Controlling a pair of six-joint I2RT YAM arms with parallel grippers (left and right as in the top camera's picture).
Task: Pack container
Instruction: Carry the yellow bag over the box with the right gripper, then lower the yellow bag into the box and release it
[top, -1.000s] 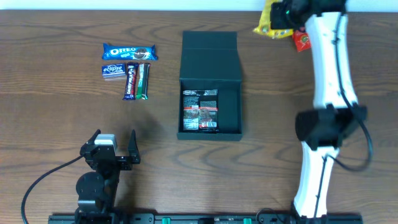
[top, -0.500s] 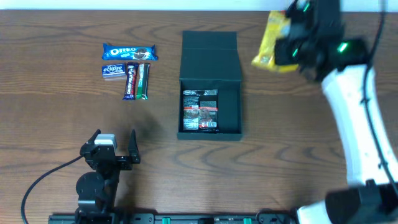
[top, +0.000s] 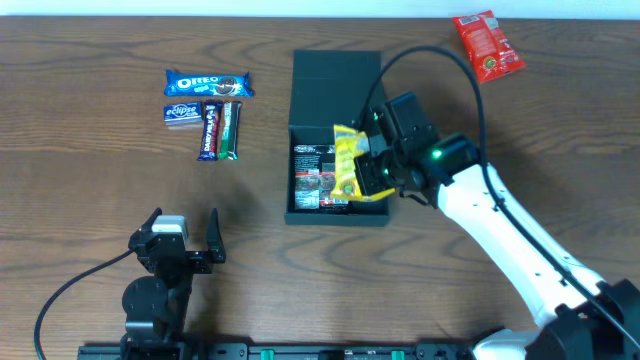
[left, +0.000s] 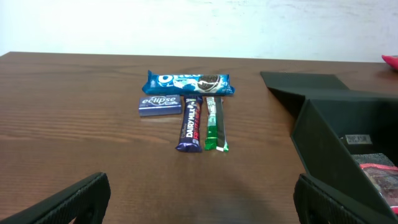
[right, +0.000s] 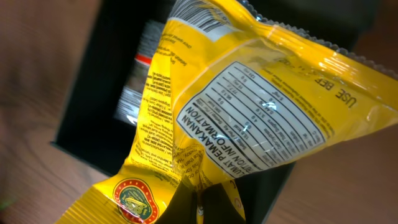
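Container (top: 336, 217) mid-table, lid folded back, long axis front-to-back; a dark packet (top: 322, 178) lies in its left half. We note the yellow snack packet (top: 347, 163) hangs lengthwise over the cavity, pinched by the right gripper (top: 372, 172) reaching in from the right. Left gripper (top: 184, 222) sits agape, well apart. We judge a straight lowering suffices.

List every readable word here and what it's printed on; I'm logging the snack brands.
"OREO": blue packet.
"eclipse": small blue pack.
"DAIRY MILK": purple bar.
"LUMAT PEMAKANAN" and "USE", both cut off: yellow packet.
Too small or blurred to read: green bar, red packet, black packets in the container.
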